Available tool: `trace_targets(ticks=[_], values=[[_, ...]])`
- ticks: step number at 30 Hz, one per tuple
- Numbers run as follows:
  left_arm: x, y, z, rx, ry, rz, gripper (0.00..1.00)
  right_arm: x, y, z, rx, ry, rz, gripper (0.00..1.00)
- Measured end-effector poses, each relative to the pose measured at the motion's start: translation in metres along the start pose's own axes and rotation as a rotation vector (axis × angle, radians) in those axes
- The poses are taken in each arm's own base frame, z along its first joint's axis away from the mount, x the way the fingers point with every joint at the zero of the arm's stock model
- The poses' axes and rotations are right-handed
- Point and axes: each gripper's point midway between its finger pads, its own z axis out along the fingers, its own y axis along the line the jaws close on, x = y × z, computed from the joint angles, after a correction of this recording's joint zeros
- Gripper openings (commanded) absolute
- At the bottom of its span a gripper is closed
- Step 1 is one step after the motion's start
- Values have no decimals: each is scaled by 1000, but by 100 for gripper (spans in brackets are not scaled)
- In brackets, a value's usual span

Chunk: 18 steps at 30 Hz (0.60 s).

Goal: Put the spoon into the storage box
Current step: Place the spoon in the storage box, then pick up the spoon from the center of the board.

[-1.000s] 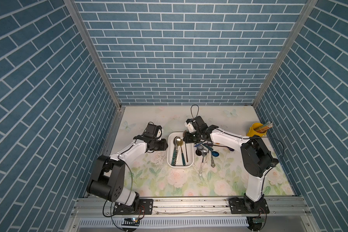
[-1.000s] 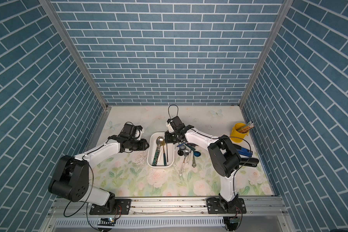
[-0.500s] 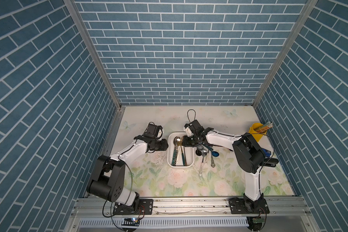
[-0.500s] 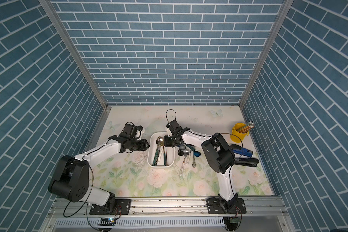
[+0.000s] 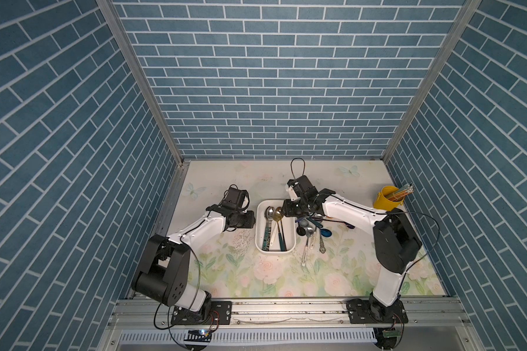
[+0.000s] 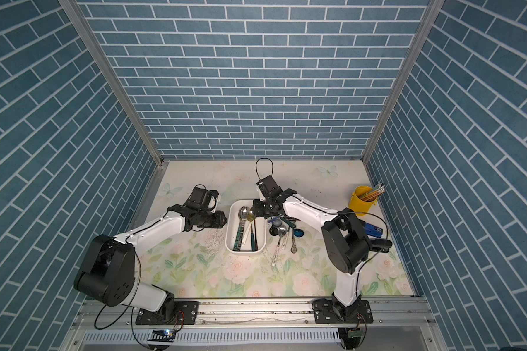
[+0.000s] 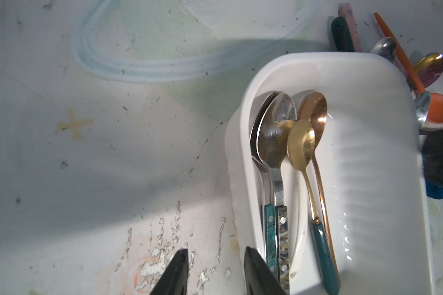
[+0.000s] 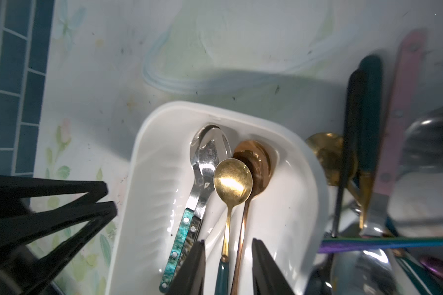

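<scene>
The white storage box point(image 5: 274, 250) point(image 6: 245, 251) stands mid-table with several spoons lying lengthwise in it. Among them is a gold spoon point(image 8: 232, 177) point(image 7: 301, 145) with a green handle, resting beside a copper one. My right gripper point(image 8: 228, 245) point(image 5: 286, 209) hovers over the box's far end. It is open, and its jaws straddle both thin handles without touching them. My left gripper point(image 7: 214, 251) point(image 5: 251, 220) is open at the box's left wall point(image 7: 237, 204), with one finger over the rim and the other over the table.
A pile of loose spoons and other cutlery point(image 5: 312, 226) lies against the box's right side. A yellow cup of pencils point(image 5: 388, 197) stands at the far right, and a blue object point(image 6: 373, 229) lies behind the right arm. Brick-patterned walls enclose the table.
My right gripper has shifted slightly right over the box and opened. The gold spoon now lies free in the box. The left arm has not moved.
</scene>
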Motion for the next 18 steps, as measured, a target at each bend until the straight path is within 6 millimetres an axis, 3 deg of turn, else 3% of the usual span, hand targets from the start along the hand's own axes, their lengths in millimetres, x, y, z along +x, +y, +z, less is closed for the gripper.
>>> trace_targets(ticks=[4,6,9,12,14,18], values=[[-6,-6,-1,-11,-12,22,42,-28,-2,-46,11,-134,13,35],[-8,-8,-2,-12,-18,29,42,-29,-17,-63,27,-184,57,35],[-8,-9,-1,-16,-17,33,42,-6,-62,-72,83,-200,178,35],[-8,-8,1,-23,-14,34,42,30,-115,-77,167,-202,333,36],[-7,-8,1,-24,-13,34,42,49,-136,-80,213,-206,405,36],[-6,-7,3,-25,-8,33,42,65,-154,-80,240,-230,494,37]])
